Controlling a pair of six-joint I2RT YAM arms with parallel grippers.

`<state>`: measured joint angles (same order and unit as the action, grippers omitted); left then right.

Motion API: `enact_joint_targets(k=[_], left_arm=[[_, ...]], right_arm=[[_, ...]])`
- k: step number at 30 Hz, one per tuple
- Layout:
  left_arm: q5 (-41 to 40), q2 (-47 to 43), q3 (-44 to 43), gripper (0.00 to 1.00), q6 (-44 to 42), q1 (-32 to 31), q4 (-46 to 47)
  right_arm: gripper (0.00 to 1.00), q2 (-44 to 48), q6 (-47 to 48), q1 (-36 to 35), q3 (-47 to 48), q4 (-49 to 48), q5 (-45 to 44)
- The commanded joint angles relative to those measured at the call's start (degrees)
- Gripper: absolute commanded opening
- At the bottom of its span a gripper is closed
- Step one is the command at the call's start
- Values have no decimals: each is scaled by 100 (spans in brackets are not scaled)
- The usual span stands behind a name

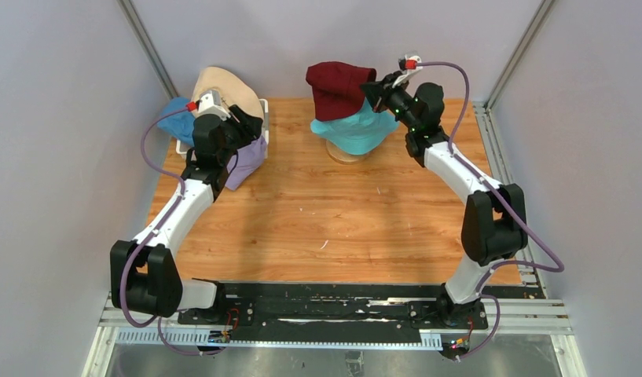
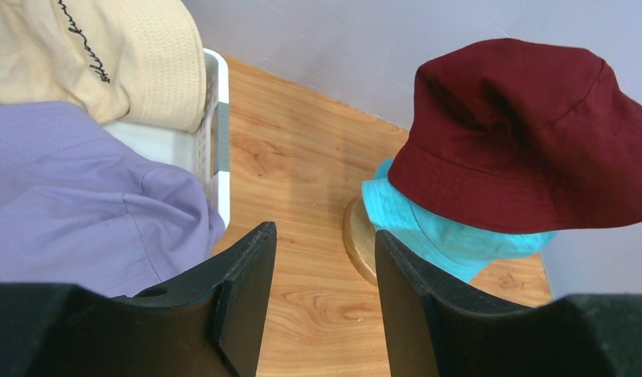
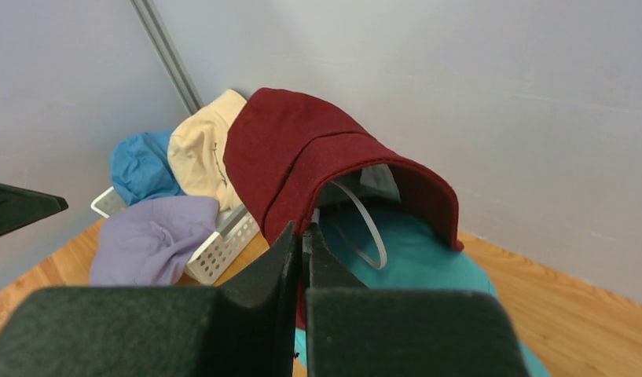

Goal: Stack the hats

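My right gripper (image 3: 304,236) is closed tight on the brim of the dark red hat (image 3: 302,157). It holds this hat just above the wooden stand (image 2: 355,236), partly over the teal hat (image 2: 427,232) that sits on the stand. My left gripper (image 2: 325,236) is about half open and empty. It hangs left of the stand, near the lavender hat (image 2: 74,196). The beige hat (image 2: 105,47) and blue hat (image 1: 174,118) lie farther left, in the white basket (image 2: 215,118).
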<state>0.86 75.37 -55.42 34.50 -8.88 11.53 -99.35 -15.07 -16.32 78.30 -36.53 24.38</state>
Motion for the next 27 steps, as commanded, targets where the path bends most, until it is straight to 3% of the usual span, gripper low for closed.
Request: enact_joint_targets(k=[1, 13, 27], left_arm=[[27, -112, 75, 53, 9, -52, 174], [64, 36, -177, 53, -90, -168, 159], [214, 949, -1207, 56, -154, -597, 165]], right_arm=[[1, 487, -20, 178, -322, -111, -267], [1, 843, -494, 786, -1029, 229, -281], [0, 369, -724, 963, -1390, 185, 189]])
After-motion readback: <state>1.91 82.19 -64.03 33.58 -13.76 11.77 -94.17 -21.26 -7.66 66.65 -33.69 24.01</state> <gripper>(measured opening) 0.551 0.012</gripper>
